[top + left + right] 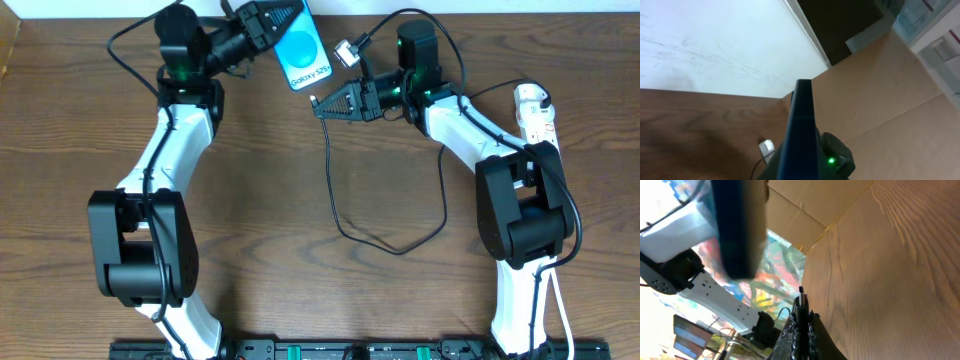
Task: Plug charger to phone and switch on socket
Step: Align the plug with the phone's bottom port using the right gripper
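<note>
The phone (pixel 303 52), blue screen with a white "Galaxy S25+" band, is held up at the back by my left gripper (pixel 268 22), which is shut on its top end. In the left wrist view the phone (pixel 801 125) shows edge-on. My right gripper (pixel 322 104) is shut on the charger's black connector (pixel 801 299), tip pointing left, just below and right of the phone's lower end. The phone appears blurred in the right wrist view (pixel 737 225). The black cable (pixel 345 215) loops down over the table. The white socket (pixel 537 113) lies at the far right.
A small white camera sits on my right gripper, also in the left wrist view (pixel 767 146). The socket's white cord (pixel 560 310) runs down the right side. A white panel stands behind the table's far edge.
</note>
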{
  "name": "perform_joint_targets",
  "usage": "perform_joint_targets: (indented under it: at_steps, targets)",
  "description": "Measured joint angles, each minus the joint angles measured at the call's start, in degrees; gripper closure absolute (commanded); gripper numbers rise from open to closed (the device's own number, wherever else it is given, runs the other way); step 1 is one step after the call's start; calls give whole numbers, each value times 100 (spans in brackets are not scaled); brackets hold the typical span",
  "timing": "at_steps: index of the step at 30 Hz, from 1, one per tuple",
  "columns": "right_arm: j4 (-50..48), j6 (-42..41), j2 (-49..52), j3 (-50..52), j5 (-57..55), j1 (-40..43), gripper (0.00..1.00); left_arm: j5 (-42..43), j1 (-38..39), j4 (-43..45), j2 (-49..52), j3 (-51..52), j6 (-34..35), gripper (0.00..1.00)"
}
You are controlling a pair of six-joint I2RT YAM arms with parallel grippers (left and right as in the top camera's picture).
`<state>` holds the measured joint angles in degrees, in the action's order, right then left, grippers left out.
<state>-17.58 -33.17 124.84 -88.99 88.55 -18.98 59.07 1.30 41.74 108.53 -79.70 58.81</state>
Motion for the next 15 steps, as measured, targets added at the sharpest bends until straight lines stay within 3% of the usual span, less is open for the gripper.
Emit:
perform_joint_targets:
  at_steps: [15]
  targets:
    - [-1659,-1231,4,0,22,-111,99,105,-227,125,0,0,293,92]
